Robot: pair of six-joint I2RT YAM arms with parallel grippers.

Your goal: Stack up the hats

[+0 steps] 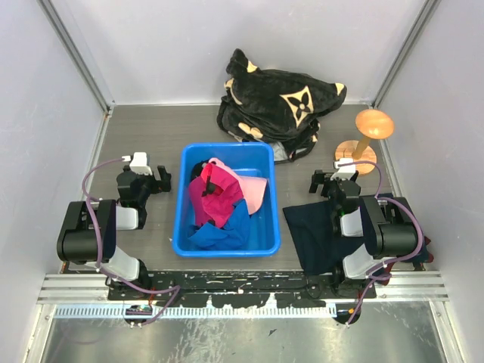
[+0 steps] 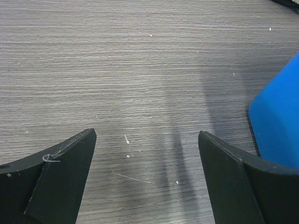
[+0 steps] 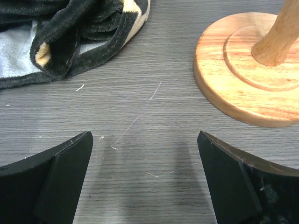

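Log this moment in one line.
hats: piled in blue bin | left tool: open, empty | right tool: open, empty | stacking: not started

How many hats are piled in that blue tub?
4, all in the tub: magenta hat mid-pile, pink hat to its right, blue hat at the near end, black hat barely showing at the far left. More may be hidden underneath.
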